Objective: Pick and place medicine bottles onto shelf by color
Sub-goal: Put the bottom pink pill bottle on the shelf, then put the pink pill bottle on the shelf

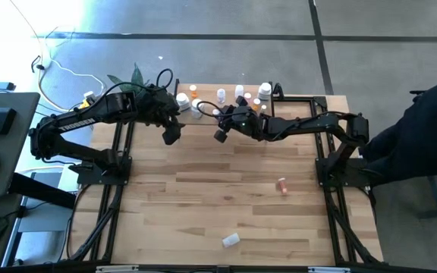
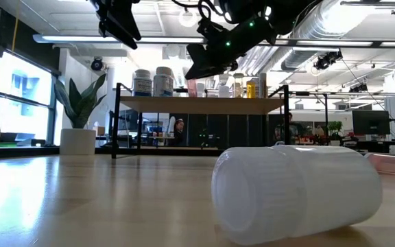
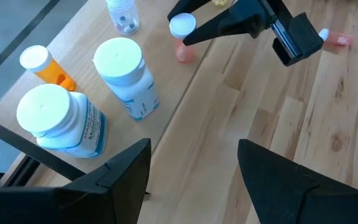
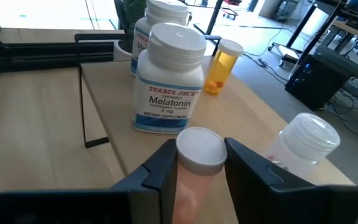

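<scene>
right gripper (image 4: 201,168): you've got it reaching in at the shelf (image 1: 309,101) edge, fingers pinched on a pink bottle (image 4: 194,163) | left gripper (image 3: 194,171): hanging spread apart by the shelf's left end | table (image 1: 203,197): one white bottle (image 1: 231,240) and one pinkish bottle (image 1: 282,185) lying loose | room: office behind, potted plant (image 2: 79,113)

Open-plan office lab; ducts (image 2: 334,27), monitors (image 2: 370,123).

Between the black right gripper (image 4: 194,163) fingers: a pink bottle (image 4: 191,177), grey-white cap. Just beyond it, a white bottle (image 4: 168,81) (blue-banded label) and an amber bottle (image 4: 221,66).
</scene>
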Robot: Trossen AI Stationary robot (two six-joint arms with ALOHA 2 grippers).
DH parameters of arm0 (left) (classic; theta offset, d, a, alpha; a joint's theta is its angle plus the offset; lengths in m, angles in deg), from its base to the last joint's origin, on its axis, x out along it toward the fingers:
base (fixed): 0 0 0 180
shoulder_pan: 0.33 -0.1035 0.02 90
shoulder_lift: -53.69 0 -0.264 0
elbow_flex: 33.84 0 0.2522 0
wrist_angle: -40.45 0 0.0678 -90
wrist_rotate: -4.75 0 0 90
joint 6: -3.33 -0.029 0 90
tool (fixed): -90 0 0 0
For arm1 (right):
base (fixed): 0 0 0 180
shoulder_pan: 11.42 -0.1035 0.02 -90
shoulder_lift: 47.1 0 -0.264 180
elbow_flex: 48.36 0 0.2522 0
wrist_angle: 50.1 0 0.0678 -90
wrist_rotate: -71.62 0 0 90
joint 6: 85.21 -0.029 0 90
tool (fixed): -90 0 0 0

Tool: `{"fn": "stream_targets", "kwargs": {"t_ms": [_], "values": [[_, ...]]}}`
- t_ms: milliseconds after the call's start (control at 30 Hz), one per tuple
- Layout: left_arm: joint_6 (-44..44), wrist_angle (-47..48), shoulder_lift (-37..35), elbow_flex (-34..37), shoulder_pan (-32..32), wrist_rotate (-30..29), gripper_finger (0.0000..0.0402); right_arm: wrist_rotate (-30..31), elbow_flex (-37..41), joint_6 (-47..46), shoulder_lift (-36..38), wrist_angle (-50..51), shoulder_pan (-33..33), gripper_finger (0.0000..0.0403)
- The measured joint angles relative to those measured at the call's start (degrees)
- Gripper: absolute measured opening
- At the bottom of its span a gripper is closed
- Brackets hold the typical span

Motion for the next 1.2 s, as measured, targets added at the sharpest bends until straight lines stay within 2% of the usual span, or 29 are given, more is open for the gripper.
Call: {"fn": "stream_targets", "kwargs": {"t_ms": [533, 767, 1000, 1200], "values": [[-0.92, 0.03, 0.00, 0.00, 0.00, 0.02, 0.0232, 0.04, 0.00, -0.79, -0.09, -0.18, 0.00, 0.0171], [0.06, 0.95, 0.00, 0.00, 0.39, 0.02, 0.0232, 2.93, 0.00, -1.68, -0.09, -2.55, -0.15, 0.0179], [3.54, 0.75, -0.02, 0.57, 3.77, 0.02, 0.0232, 2.95, -3.08, -2.14, -0.08, -1.61, -0.75, 0.0179], [8.88, 0.73, -0.02, 3.84, 9.71, 0.00, 0.0232, 2.91, -9.18, -3.34, -0.07, 7.40, -2.08, 0.0179]]}}
